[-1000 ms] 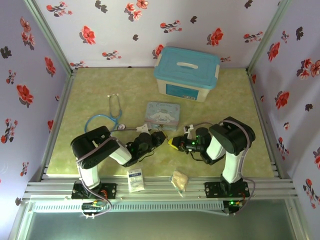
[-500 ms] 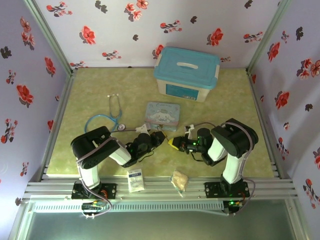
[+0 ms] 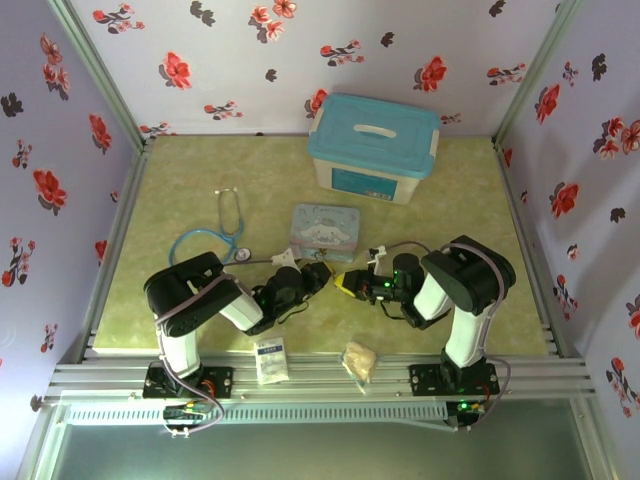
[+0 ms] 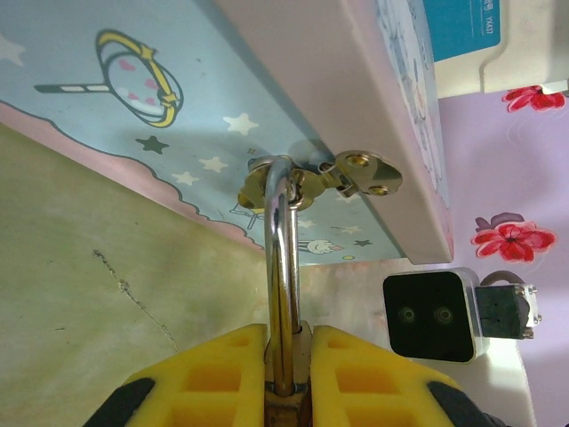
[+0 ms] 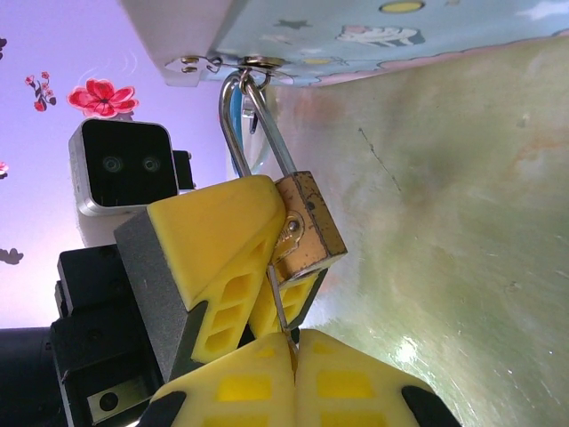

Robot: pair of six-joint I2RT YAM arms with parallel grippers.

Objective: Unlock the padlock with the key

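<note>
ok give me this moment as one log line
left gripper: shut on padlock | right gripper: shut on key | padlock: hooked through tin latch | key: tip at padlock's base, insertion unclear

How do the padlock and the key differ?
The padlock is a chunky brass block; the key is a thin grey sliver. The padlock is hooked through the tin's hasp and clamped by the left gripper; the key is pinched in the right gripper. Both are metal.

left fingers (image 4: 209,378) hiding padlock (image 4: 283,267) body, bottom edge cropping it; key (image 5: 276,305) mostly disappearing between right fingers (image 5: 236,387); from top both reading too small to tell apart
</note>
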